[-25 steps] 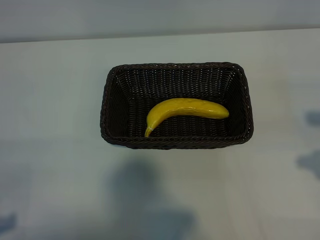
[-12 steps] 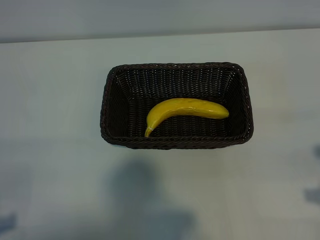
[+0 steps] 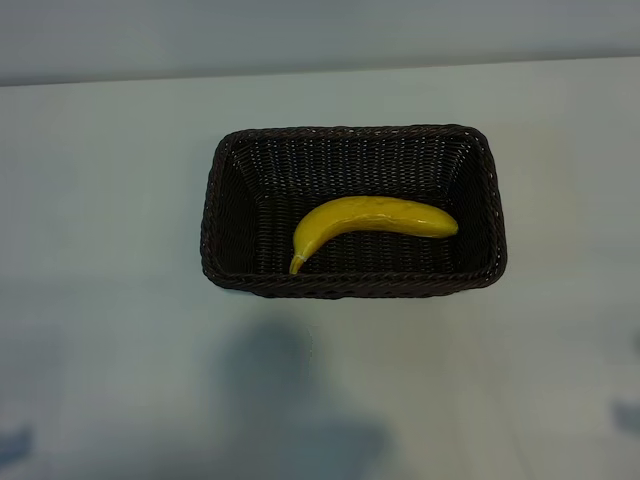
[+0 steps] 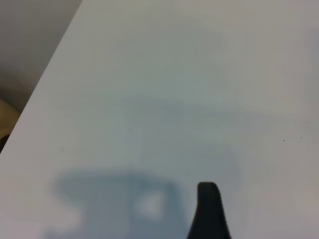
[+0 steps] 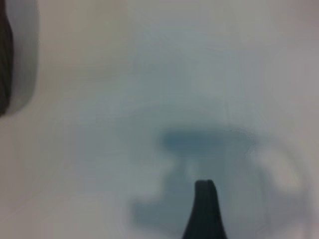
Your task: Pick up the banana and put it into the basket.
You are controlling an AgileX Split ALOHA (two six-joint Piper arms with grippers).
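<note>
1. One banana (image 3: 372, 222) lies inside the basket (image 3: 353, 283), stem tip toward the near wall.
2. Left gripper (image 4: 208, 211) hangs over bare table (image 3: 110, 300), jaws apart, empty.
3. Right gripper (image 5: 204, 209) likewise spread, holding nothing.

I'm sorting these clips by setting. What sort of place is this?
Probably a lab or test bench, not a home kitchen: a bare white table against a plain wall, holding only a wicker basket with a banana lying inside it.

A pale, smooth table (image 3: 110, 300) carries soft shadows; a grey wall (image 3: 300, 35) stands behind.
</note>
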